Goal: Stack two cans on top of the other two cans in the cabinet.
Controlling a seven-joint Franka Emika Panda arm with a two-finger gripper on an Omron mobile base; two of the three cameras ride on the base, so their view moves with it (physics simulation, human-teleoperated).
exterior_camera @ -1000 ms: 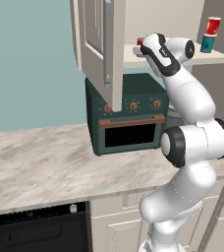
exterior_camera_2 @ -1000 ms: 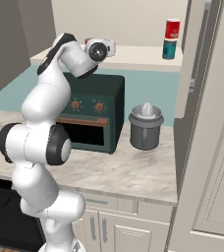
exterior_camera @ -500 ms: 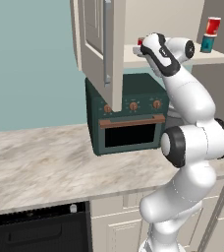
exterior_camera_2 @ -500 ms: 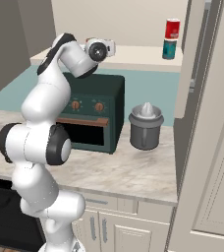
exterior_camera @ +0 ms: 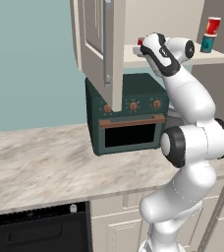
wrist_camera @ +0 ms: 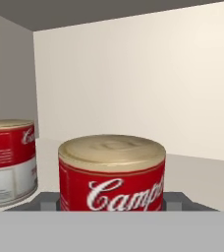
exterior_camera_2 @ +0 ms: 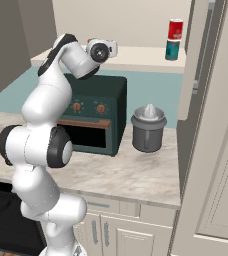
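In the hand view a red can with a pale top stands on the cabinet shelf. My gripper is shut on it, a grey fingertip pressing each side. A second red-and-white can stands just left of it, apart. From the base, the gripper reaches onto the shelf behind the open cabinet door, with a bit of red at its tip. At the shelf's far end another red can sits on top of a teal can; the same red can and teal can show from the right.
A dark green oven stands on the marble counter under the shelf. Beside it is a grey citrus juicer. The cabinet's other door hangs open at the right. A black dishwasher sits below the counter.
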